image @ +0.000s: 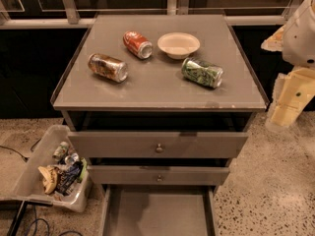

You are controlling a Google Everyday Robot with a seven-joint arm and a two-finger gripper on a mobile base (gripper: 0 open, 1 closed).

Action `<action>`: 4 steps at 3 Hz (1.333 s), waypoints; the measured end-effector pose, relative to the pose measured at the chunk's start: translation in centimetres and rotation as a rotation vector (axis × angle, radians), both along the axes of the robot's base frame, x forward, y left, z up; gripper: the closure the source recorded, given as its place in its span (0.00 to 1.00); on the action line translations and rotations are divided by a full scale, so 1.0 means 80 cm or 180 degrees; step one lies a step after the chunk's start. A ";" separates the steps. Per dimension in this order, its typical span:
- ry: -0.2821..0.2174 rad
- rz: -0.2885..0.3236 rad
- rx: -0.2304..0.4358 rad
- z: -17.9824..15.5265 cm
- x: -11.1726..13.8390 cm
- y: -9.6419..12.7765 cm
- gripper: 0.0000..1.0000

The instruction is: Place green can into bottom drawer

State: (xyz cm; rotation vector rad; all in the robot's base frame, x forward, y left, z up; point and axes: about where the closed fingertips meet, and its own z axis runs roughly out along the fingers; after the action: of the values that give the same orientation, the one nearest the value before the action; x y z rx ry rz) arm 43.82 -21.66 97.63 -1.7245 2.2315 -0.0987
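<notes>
The green can (202, 72) lies on its side on the right part of the grey cabinet top (157, 90), just in front of a bowl. The bottom drawer (157, 211) is pulled out below the two knobbed drawers, and its flat floor is bare. My gripper (288, 107) hangs at the right edge of the view, off the cabinet's right side and higher than the top. It is well apart from the green can and holds nothing that I can see.
A red can (138, 44) and a brown-orange can (108, 67) lie on the top's left half. A cream bowl (178, 44) sits at the back middle. A clear bin of rubbish (51, 171) stands on the floor at left, with cables (29, 225) beside it.
</notes>
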 end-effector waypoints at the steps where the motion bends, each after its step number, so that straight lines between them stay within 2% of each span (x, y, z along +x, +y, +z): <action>1: -0.0047 0.0011 0.0007 0.001 0.004 0.004 0.00; 2: -0.0171 0.0069 0.0207 0.003 0.029 0.016 0.00; 3: -0.0310 0.0081 0.0642 0.002 0.066 0.017 0.00; 4: -0.0430 0.0031 0.0974 -0.004 0.111 0.035 0.00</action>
State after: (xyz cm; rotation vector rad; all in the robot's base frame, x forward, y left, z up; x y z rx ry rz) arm 52.68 -18.86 97.28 -1.5176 2.0199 0.1194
